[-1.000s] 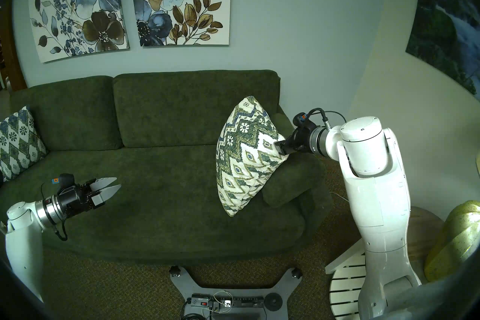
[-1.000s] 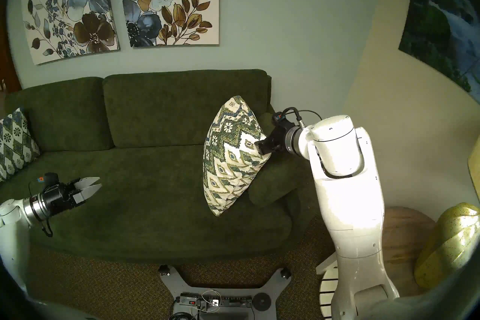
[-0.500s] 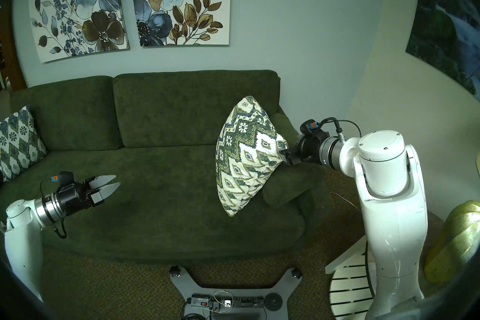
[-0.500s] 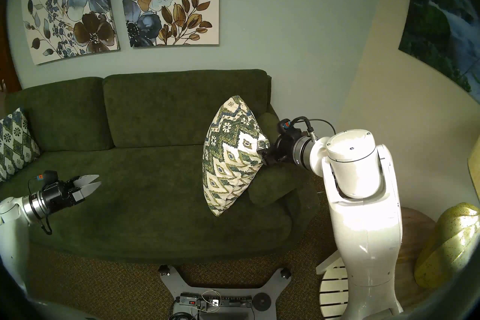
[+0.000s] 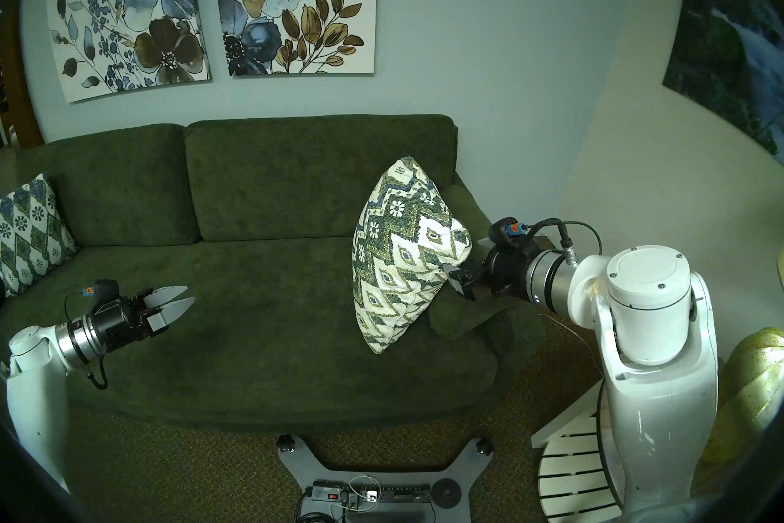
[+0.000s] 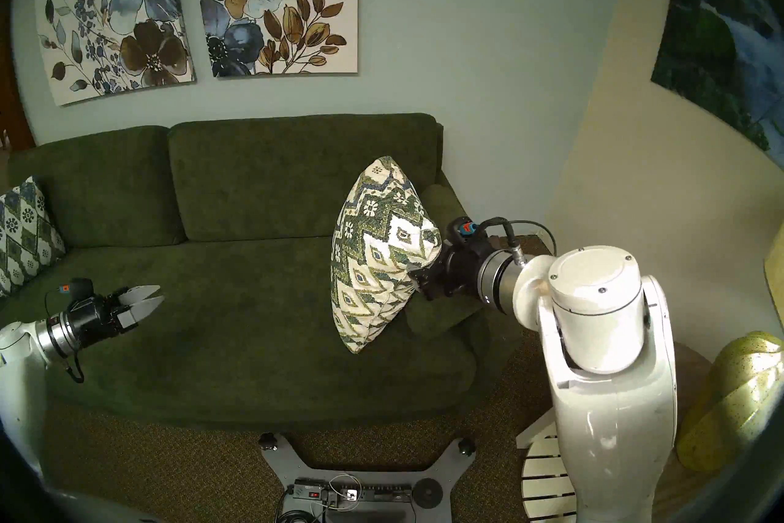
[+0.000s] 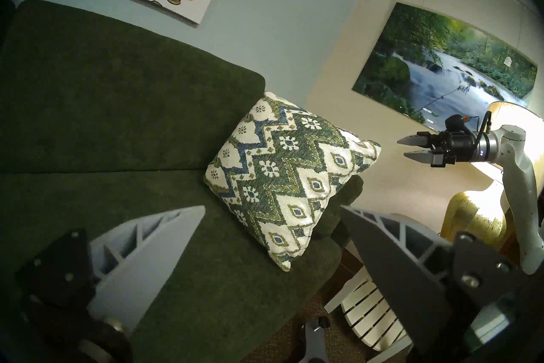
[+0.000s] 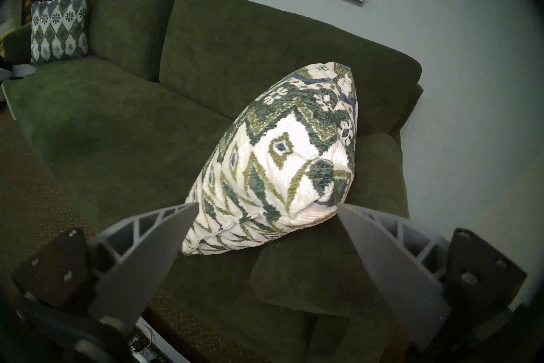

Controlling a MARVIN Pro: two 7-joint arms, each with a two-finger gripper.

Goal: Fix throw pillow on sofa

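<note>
Chevron throw pillow (image 5: 401, 254) propped on edge against sofa (image 5: 254, 297) armrest, centre-right. Right gripper (image 7: 407, 148) released, clear; left gripper (image 5: 180, 297) parted, empty. Forward topple judged possible if nudged.

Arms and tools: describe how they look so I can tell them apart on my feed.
Both arms have glossy white shells, a silver metal wrist ring and a black tool body. Each tool, left tool and right tool, ends in two pale grey pointed fingers with triangular truss cut-outs. A small black module with an orange-and-blue tag sits atop each wrist, fed by a black cable. No sleeves.
</note>
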